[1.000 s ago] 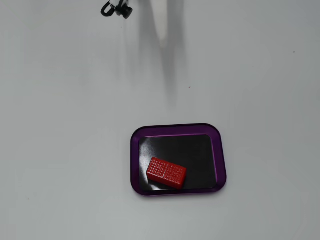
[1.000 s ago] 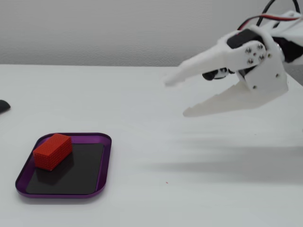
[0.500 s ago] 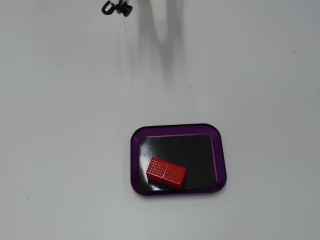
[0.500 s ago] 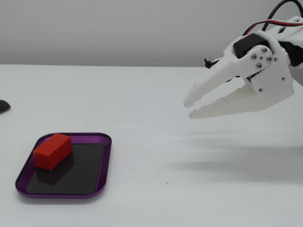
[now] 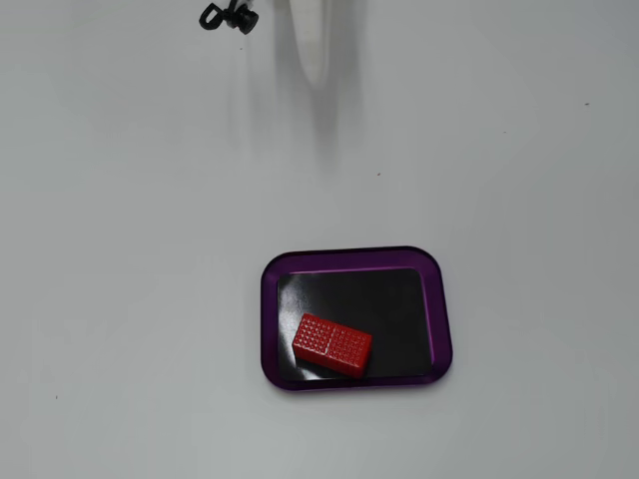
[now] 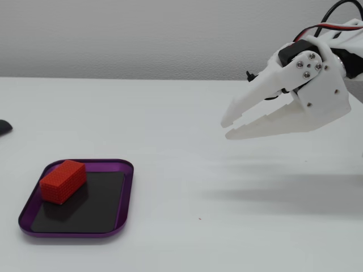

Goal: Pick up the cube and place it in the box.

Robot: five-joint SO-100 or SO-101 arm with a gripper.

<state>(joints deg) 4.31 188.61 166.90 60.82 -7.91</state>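
The red cube lies flat inside the purple-rimmed box, on the left front part of its black base. In the other fixed view the cube sits at the far left end of the box. My white gripper hangs in the air well to the right of the box, fingers pointing down-left, jaws slightly apart and holding nothing. In the top-down fixed view only its blurred white tip shows at the top edge, far from the box.
A small black object lies at the table's top edge, left of the gripper tip. A dark object shows at the left edge of the side-on fixed view. The table is plain white.
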